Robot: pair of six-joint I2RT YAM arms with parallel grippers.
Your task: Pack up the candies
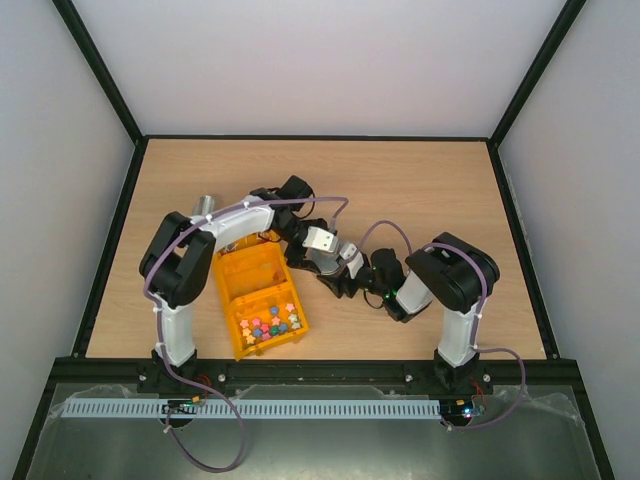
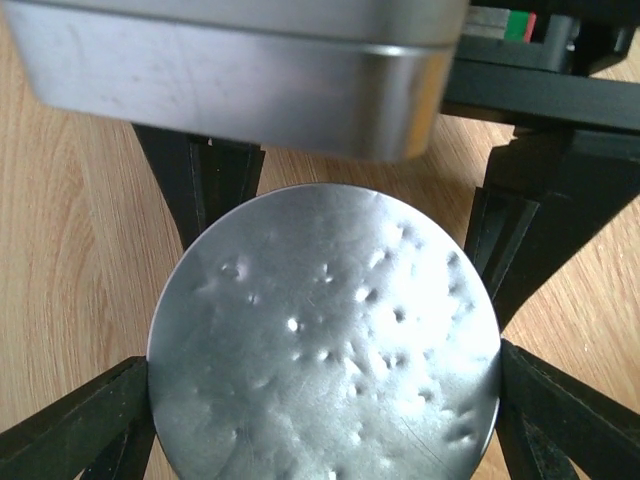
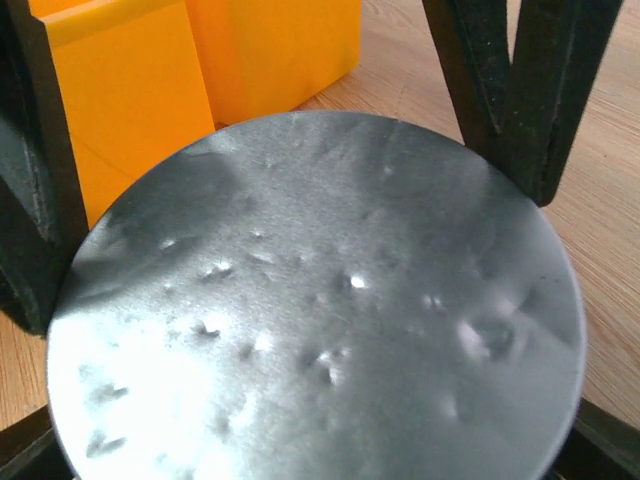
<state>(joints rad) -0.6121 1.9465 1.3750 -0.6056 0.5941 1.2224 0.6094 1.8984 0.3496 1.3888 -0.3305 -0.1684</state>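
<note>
No wrapped candies show in any view. A round, dented metal tin (image 2: 320,350) fills the left wrist view. My left gripper (image 2: 325,375) is shut on it, jaws wide, with a finger (image 2: 80,430) against each side of its rim. The right wrist view shows another round face of the tin (image 3: 320,320), and my right gripper (image 3: 315,440) is shut on its rim too. Each view shows the other gripper's fingers (image 3: 520,100) beyond the tin. In the top view both wrists (image 1: 335,262) meet mid-table and partly hide the tin.
An orange compartment box (image 1: 250,272) lies open just left of the wrists, with small colourful pieces (image 1: 268,324) in its near cells; its wall (image 3: 130,110) stands close behind the tin. A shiny metal cylinder (image 1: 205,205) stands at the back left. A silver wrist housing (image 2: 250,80) hangs overhead.
</note>
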